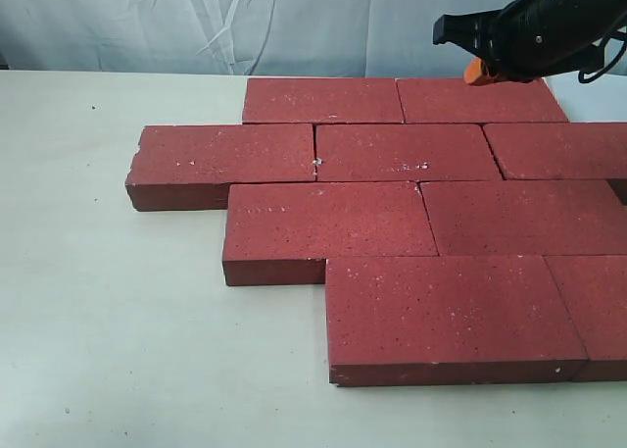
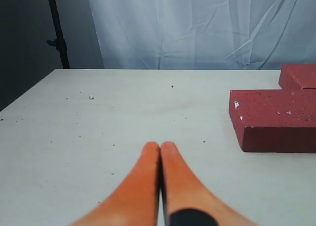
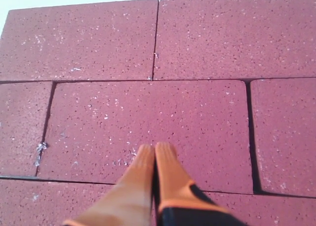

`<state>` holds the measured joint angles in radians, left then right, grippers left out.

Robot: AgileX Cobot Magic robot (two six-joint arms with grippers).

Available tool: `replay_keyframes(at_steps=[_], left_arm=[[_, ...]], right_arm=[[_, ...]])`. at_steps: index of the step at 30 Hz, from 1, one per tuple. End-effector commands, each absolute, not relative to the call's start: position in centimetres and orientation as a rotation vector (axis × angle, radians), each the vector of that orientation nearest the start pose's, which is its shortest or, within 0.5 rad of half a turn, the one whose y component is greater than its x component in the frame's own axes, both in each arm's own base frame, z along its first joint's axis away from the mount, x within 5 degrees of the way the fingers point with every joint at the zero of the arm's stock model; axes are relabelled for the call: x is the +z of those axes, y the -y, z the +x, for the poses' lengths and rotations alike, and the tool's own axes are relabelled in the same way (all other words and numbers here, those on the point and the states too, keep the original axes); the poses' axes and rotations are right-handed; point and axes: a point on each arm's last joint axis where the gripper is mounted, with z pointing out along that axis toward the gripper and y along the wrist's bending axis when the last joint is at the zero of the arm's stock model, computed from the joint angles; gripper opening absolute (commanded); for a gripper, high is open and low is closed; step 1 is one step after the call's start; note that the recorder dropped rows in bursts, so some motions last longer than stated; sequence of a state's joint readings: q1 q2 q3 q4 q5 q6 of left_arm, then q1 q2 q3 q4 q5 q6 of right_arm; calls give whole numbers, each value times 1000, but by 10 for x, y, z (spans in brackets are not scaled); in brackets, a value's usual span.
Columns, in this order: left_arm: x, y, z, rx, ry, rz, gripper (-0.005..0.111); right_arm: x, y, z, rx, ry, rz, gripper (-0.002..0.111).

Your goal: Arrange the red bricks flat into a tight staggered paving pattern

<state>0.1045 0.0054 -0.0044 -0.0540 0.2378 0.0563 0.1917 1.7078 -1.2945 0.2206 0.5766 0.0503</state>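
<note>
1. The red bricks (image 1: 407,152) lie flat in four offset rows and touch along most edges. The paving looks nearly finished, so the step in hand is probably closing the last seams.
2. The right pincer (image 3: 155,149) has its orange fingers pressed together and pinches nothing. It hangs clear above the paving, and directly under its tips is the second-row middle brick (image 3: 148,122).
3. At one short end of that brick, a dark seam (image 3: 248,132) looks wider than the rest. I would take that as the target.
4. Keep the fingers together as a pusher. Come down beyond the neighbouring brick (image 3: 286,132), whose outer end is out of view, and nudge it along the row toward the seam.
5. Push low on the end face and slowly. Gritty brick on the table (image 1: 98,321) likely drags and may skew.
6. The left pincer (image 2: 159,146), also pressed together and empty, sits over bare table. An edge brick (image 2: 276,117) lies ahead of its tips and off to one side, and the pincer could brace there.
</note>
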Motion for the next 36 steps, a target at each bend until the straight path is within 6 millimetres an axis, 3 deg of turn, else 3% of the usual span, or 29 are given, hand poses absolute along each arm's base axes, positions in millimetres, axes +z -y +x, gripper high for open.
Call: replay_keyframes(at_steps=[1,36], left_arm=[[191,-5,55,45,-1719,-113,0],[191,-2,55,2,-1722,-58,0]], right_arm=[[270,-81,369,320,-2466,-6,-1],[270,-81,369,320,-2468,-6,-1]])
